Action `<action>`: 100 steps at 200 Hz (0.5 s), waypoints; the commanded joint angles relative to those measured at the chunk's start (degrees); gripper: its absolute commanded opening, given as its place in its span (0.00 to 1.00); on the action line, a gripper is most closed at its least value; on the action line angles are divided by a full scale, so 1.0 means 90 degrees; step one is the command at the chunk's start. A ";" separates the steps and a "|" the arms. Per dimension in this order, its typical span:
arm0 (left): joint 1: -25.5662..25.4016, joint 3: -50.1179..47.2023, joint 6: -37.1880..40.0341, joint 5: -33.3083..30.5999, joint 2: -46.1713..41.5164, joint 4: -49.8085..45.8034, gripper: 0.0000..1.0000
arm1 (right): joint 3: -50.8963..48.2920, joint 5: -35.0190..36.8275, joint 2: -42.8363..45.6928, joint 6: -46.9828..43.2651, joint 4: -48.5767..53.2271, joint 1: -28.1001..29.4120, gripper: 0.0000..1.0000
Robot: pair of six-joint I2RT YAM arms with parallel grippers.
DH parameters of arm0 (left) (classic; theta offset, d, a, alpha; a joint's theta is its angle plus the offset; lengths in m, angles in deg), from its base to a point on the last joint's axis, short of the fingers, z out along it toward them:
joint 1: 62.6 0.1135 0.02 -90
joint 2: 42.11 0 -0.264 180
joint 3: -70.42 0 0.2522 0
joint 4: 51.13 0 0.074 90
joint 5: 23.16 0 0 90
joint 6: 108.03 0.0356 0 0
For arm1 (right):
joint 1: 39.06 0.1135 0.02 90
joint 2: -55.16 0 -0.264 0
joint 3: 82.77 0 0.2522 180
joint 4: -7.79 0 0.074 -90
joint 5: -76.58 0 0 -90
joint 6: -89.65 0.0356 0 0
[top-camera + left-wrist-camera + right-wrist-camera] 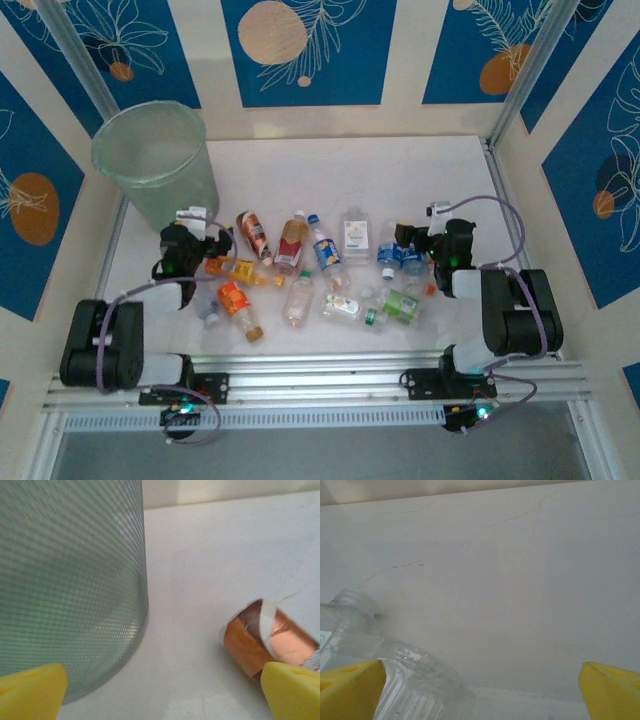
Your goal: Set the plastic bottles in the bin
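White table (420,170) holds scattered plastic bottles (296,243) near bin (170,195).

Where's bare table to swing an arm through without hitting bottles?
Bare: the far strip of table behind the bottles, from the bin across to the right edge. Crowded: the middle band, bottles packed side by side.

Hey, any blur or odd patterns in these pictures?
Top external view: evenly lit, soft, small clear plastic bottles lack detail. Left wrist view: wavy bands across the grey-green mesh bin. Right wrist view: near clear ribbed bottle blurred.
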 commanded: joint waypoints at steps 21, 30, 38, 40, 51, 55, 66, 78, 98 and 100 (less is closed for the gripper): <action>-0.0033 0.0210 -0.0353 -0.0087 -0.1661 -0.1497 0.99 | 0.0214 0.0461 0.0704 0.0223 0.0640 0.0035 0.99; -0.0041 0.0334 -0.0513 -0.0134 -0.2012 -0.1909 1.00 | 0.0232 0.0577 0.0823 0.0263 0.0753 0.0045 0.99; -0.0049 0.0487 -0.0674 -0.0149 -0.2304 -0.2272 0.99 | 0.0234 0.0681 0.0927 0.0305 0.0838 0.0046 0.99; -0.0053 0.0525 -0.0717 -0.0144 -0.2370 -0.2351 0.99 | 0.0235 0.0708 0.0953 0.0303 0.0856 0.0040 0.99; -0.0054 0.0821 -0.1029 -0.0192 -0.2726 -0.2889 1.00 | 0.0221 0.0811 0.1094 0.0317 0.0930 0.0047 0.99; -0.0057 0.0953 -0.1168 -0.0215 -0.2841 -0.3092 1.00 | 0.0211 0.0845 0.1145 0.0327 0.0942 0.0047 0.99; -0.0055 0.1405 -0.1548 -0.0374 -0.3082 -0.3730 0.99 | 0.0180 0.0947 0.1290 0.0318 0.0994 0.0046 0.99; -0.0054 0.2034 -0.2003 -0.0740 -0.3169 -0.4562 1.00 | 0.0145 0.1082 0.1452 0.0364 0.1057 0.0048 0.99; -0.0059 0.3276 -0.2676 -0.1267 -0.2990 -0.5967 1.00 | 0.0143 0.1187 0.1715 0.0458 0.1268 0.0042 0.99; -0.0051 0.3383 -0.2706 -0.1283 -0.2952 -0.6075 1.00 | 0.0151 0.1201 0.1736 0.0476 0.1286 0.0046 0.99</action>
